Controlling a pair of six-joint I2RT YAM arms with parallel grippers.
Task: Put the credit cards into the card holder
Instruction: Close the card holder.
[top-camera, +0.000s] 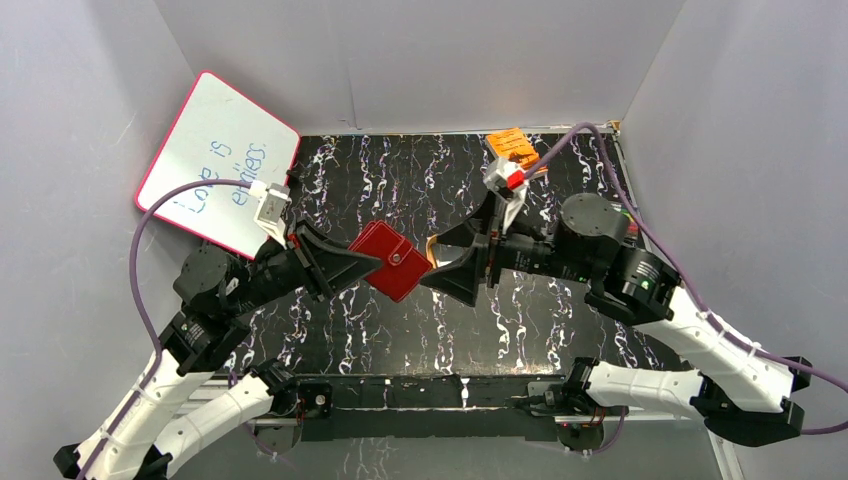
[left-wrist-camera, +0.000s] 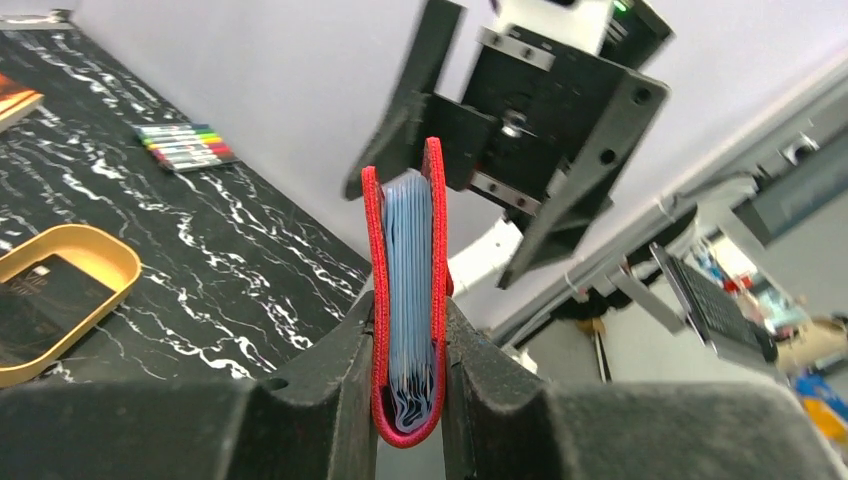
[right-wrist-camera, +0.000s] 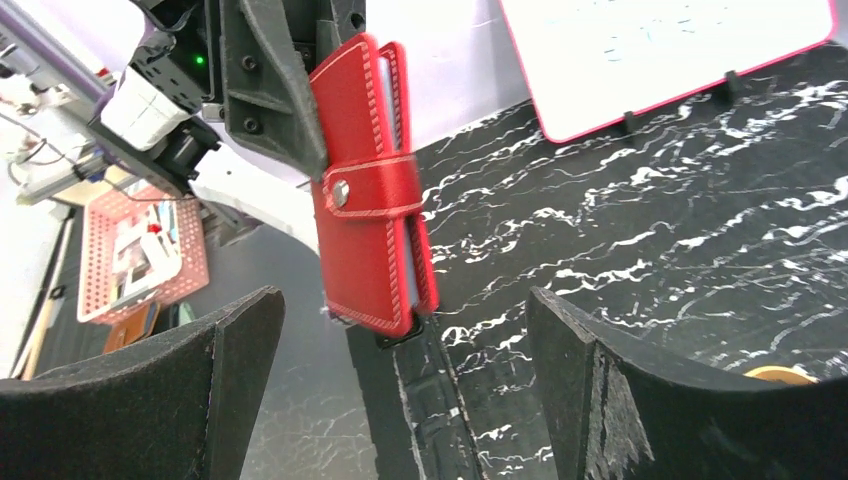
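Top external view: left hand (top-camera: 362, 264) pinching card holder (top-camera: 392, 260) by its left edge, held off the black marbled surface (top-camera: 400, 330) at frame centre. Right hand (top-camera: 452, 262) just right of the holder, fingers spread wide, not touching it. Whiteboard (top-camera: 220, 165) leaning at upper left; orange book (top-camera: 512, 148) at upper right, partly hidden behind right wrist.

Left wrist view: holder upright, fold edge down, clamped between the two dark fingers (left-wrist-camera: 320, 390) at lower centre. Red stitched covers slightly parted at the top, pale blue-grey leaves (left-wrist-camera: 410, 270) packed between them; cards or sleeves, cannot tell. Gold oval tray (left-wrist-camera: 95, 248) at left edge on the surface, one dark credit card (left-wrist-camera: 45, 305) lying flat inside. Markers (left-wrist-camera: 185, 147) in a row at upper left.

Right wrist view: holder hanging in upper centre, snap tab wrapped across the cover and fastened on metal stud (right-wrist-camera: 341, 193). Right fingertips at lower left and lower right, well apart, nothing between them.
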